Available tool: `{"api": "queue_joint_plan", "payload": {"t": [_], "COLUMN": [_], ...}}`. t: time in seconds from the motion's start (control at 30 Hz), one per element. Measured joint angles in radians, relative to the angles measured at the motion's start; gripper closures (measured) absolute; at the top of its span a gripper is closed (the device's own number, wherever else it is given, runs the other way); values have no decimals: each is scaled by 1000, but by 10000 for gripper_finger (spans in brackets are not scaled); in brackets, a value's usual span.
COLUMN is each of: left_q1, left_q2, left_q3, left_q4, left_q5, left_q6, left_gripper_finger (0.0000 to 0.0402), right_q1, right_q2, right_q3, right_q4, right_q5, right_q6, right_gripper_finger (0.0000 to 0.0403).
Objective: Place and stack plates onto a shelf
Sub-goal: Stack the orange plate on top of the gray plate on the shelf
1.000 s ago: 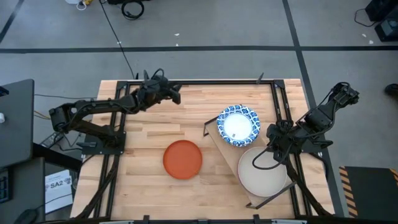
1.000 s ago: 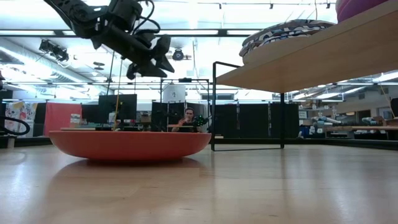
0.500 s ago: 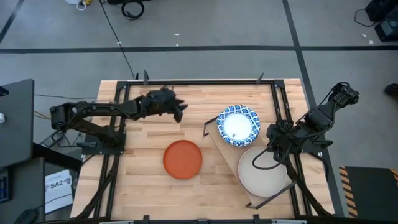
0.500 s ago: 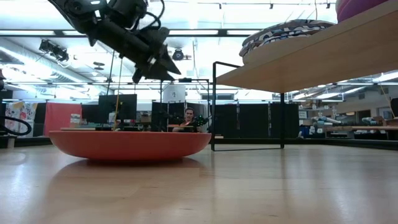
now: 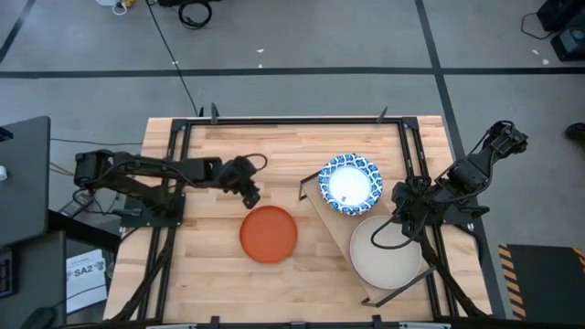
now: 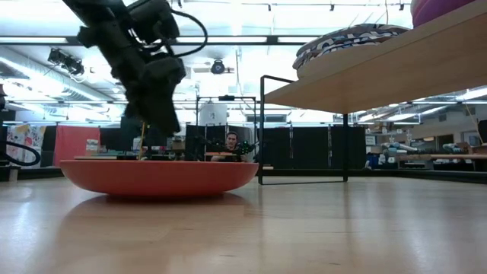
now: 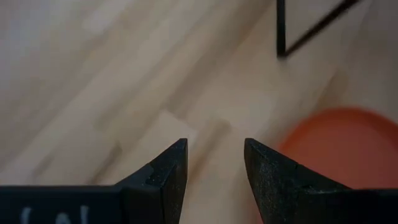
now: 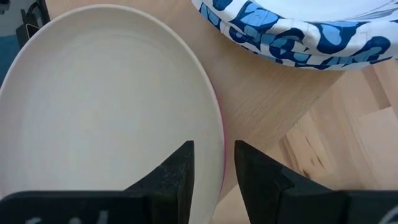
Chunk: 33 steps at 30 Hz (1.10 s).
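Now the left gripper (image 5: 249, 187), jaws spread and empty, is dropping from the far side of the table toward the orange-red plate (image 5: 269, 234), apparently lining up a pickup for the shelf (image 5: 331, 217). Meanwhile the right gripper (image 5: 403, 216) is waiting with jaws slightly parted above the pale plate (image 5: 388, 253) on the shelf, near the blue-and-white plate (image 5: 349, 184).

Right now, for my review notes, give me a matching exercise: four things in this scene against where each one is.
Things:
1. orange-red plate
2. blue-and-white plate
3. left hand
4. right hand

Places:
A. over the pale plate on the shelf
B. on the shelf, nearer the table's far edge
C. flat on the tabletop
D. above the tabletop, just beside the orange-red plate

Pairs: 1-C, 2-B, 3-D, 4-A
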<state>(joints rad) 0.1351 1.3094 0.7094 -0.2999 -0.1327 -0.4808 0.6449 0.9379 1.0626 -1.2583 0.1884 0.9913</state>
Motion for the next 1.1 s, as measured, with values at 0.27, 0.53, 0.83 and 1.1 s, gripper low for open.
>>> {"api": "queue_joint_plan", "payload": {"t": [0.27, 0.53, 0.83, 1.1], "left_q1": [-112, -222, -307, -349], "left_q2": [0, 0, 24, 116], "left_q3": [0, 0, -1, -1], "left_q4": [-93, -131, -221, -192], "left_q5": [0, -1, -31, -31], "left_q6": [-156, -280, -411, -474], "left_gripper_finger": [237, 237, 237, 237], "right_q1": [0, 0, 0, 0], "right_q2": [0, 0, 0, 7], "right_q3": [0, 0, 0, 0], "right_q4": [0, 0, -1, 2], "right_q5": [0, 0, -1, 0], "right_q6": [0, 0, 0, 0], "right_gripper_finger": [283, 283, 283, 283]}}
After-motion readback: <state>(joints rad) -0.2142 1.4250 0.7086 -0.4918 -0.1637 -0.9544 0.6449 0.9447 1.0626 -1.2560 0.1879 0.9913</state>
